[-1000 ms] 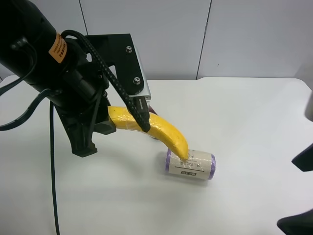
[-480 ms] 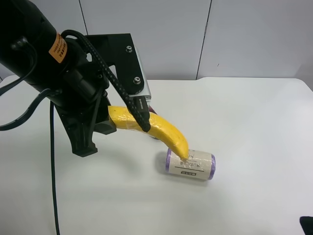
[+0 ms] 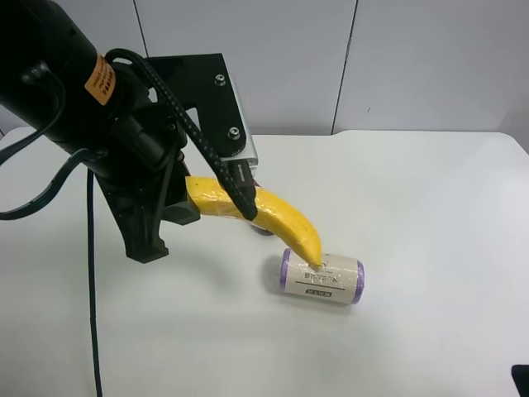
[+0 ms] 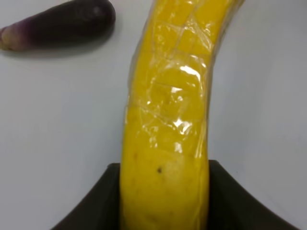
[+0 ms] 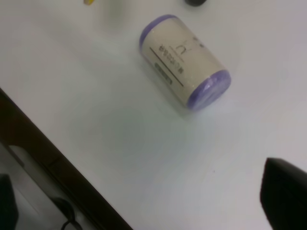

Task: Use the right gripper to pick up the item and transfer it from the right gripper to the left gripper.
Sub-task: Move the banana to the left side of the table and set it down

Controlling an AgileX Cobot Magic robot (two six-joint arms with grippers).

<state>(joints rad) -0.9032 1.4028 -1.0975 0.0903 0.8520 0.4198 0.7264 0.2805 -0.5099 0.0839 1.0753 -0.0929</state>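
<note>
Noted cream labelled roll [image 3: 321,279] [image 5: 184,66] lying on its side on the white surface [image 3: 430,215], purple at both ends, dark printed label turned upward. Logged dark purple eggplant [image 4: 57,24] lying flat on the same surface, paler at one tip. Recorded pale wall panels [image 3: 430,66] behind, divided by dark vertical seams.

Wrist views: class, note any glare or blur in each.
Left wrist view: white glare patches on the banana; the eggplant is slightly soft. Right wrist view: the whole picture is blurred, and the print on the roll is unreadable.
</note>
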